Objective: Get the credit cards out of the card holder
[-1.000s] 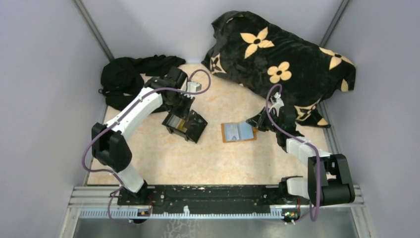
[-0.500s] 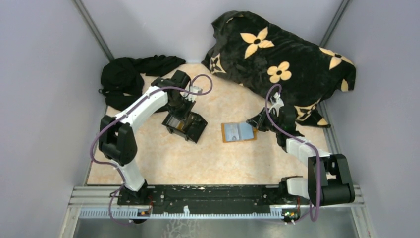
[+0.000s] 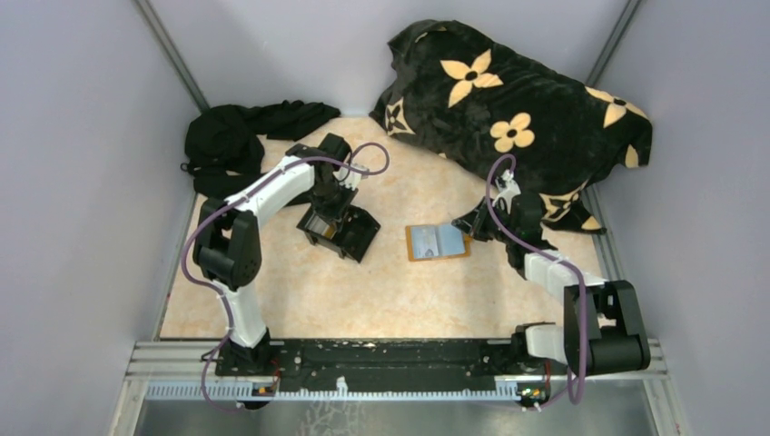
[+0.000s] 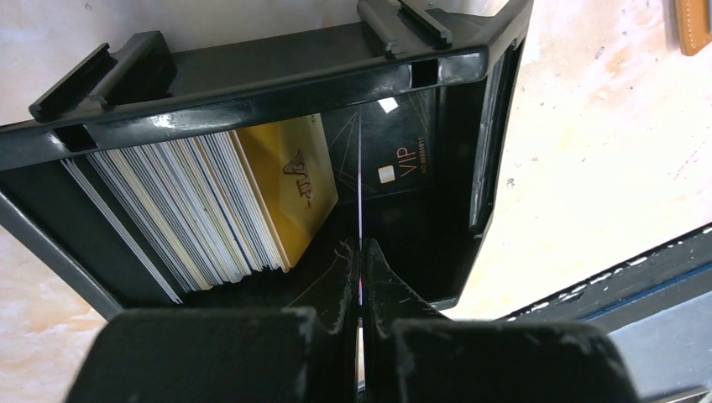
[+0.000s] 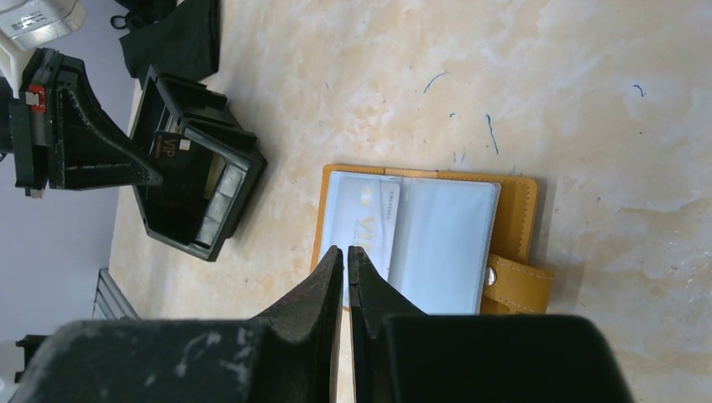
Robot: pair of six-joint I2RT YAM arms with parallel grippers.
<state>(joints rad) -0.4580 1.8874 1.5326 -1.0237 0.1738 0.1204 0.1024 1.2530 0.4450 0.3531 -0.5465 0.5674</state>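
Note:
The orange card holder [image 3: 439,243] lies open on the table, with light blue credit cards [image 5: 437,252] in its sleeves; its tan rim and strap [image 5: 516,281] show in the right wrist view. My left gripper [image 3: 329,216] is shut on a thin credit card [image 4: 359,185], seen edge-on, and holds it inside the black box [image 3: 350,232]. Its fingertips [image 4: 359,248] are just within the box's open top. My right gripper [image 3: 468,224] is shut and empty, with its tips [image 5: 346,250] above the far right corner of the holder.
The black box [image 4: 252,71] holds a stack of several cards [image 4: 193,210], a gold card [image 4: 290,180] and a black VIP card [image 4: 395,159]. A flowered blanket [image 3: 518,109] lies at the back right. Black cloth [image 3: 236,136] lies at the back left. Grey walls close in both sides.
My left arm's elbow has swung in toward the right while its gripper stayed at the black box with the card. The right arm and the holder have not moved.

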